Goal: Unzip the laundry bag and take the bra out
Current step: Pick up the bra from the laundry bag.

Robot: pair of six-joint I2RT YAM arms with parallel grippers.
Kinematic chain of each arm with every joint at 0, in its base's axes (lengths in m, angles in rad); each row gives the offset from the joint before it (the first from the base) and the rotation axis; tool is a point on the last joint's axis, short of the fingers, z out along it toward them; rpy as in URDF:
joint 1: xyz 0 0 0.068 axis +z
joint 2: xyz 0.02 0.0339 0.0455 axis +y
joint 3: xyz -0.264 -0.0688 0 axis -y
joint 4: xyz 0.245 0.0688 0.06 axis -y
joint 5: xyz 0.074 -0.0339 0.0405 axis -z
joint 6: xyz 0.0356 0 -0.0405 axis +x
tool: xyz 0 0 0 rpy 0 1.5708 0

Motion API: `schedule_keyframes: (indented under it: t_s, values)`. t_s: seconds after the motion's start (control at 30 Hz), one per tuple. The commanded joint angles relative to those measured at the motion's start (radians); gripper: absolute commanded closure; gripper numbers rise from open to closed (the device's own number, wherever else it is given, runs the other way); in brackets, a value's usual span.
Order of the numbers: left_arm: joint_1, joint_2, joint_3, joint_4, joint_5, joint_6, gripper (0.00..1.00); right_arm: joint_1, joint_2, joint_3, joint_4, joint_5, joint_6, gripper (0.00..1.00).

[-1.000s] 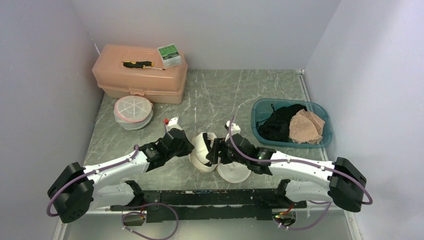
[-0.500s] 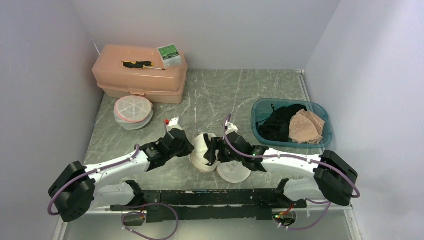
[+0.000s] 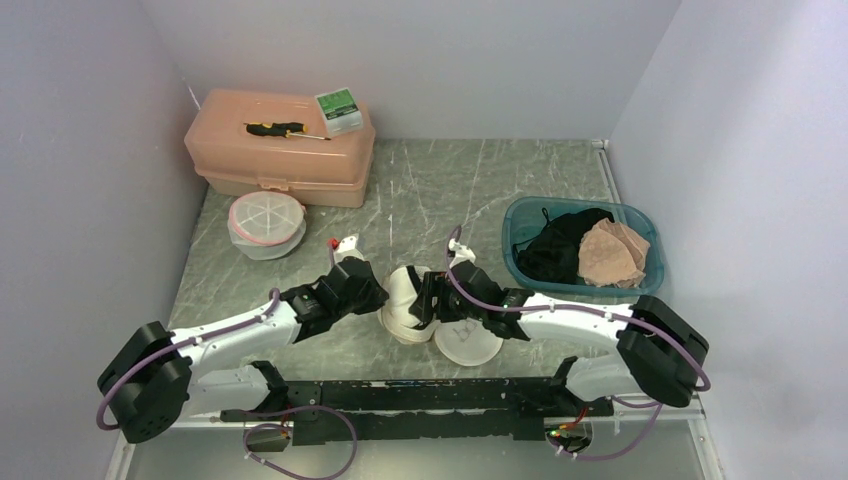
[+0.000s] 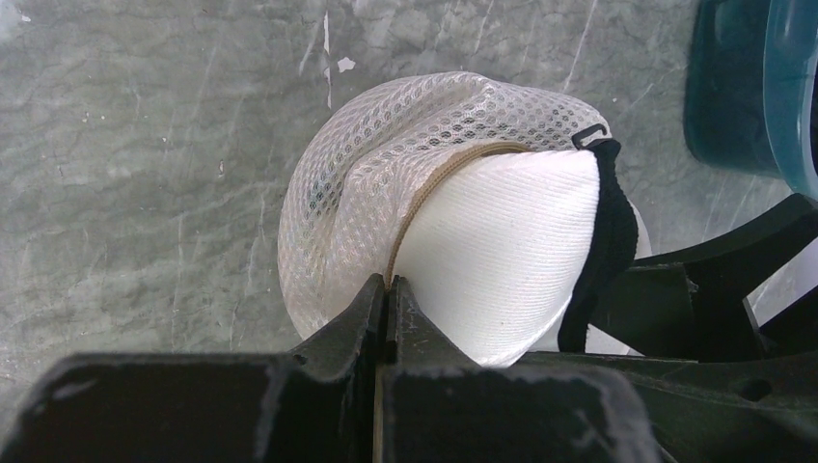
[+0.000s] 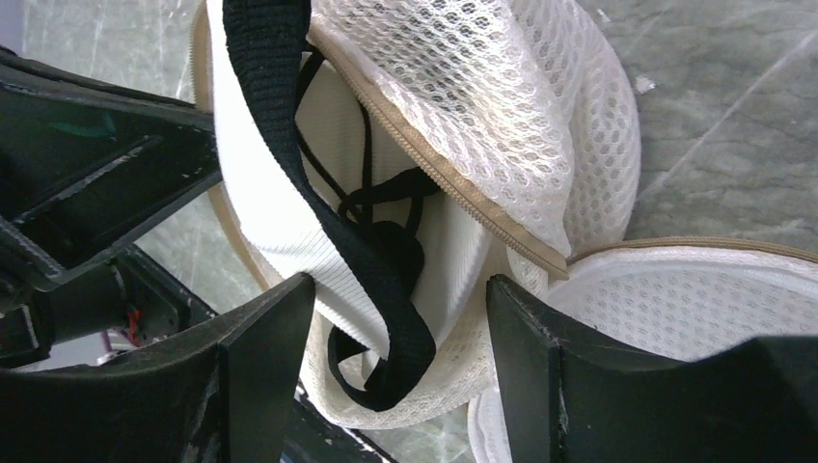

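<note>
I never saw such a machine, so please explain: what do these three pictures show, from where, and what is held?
Two robot arms work on a table. One picture looks down from above; the others come from a camera on each wrist. The left gripper is shut, pinching the white mesh laundry bag at its zipper edge. The right gripper is open, its jaws either side of a black bra strap hanging from the opened bag, gripping nothing. Farther back stand a pink toolbox and a teal basin of clothes.

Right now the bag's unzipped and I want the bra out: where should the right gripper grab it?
Probably the black strap looping out of the opened laundry bag, approached from its open side: it hangs free and thin within the open right gripper.
</note>
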Motion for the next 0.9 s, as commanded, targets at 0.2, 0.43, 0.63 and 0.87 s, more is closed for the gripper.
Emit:
schedule_keyframes:
  t_s: [0.2, 0.43, 0.63, 0.87]
  values:
    - [-0.001, 0.024, 0.003, 0.050, 0.031, -0.019, 0.97, -0.004, 0.069, 0.046, 0.115, -0.067, -0.017, 0.43]
    - [-0.001, 0.017, 0.001, 0.048, 0.029, -0.017, 0.97, -0.004, 0.103, 0.047, 0.130, -0.089, -0.004, 0.58]
    - [0.000, -0.006, -0.009, 0.035, 0.012, -0.017, 0.97, -0.007, 0.021, 0.026, 0.119, -0.095, -0.004, 0.78]
    - [-0.001, -0.030, -0.006, 0.006, -0.014, -0.011, 0.97, -0.025, -0.143, 0.018, 0.033, -0.122, -0.042, 1.00]
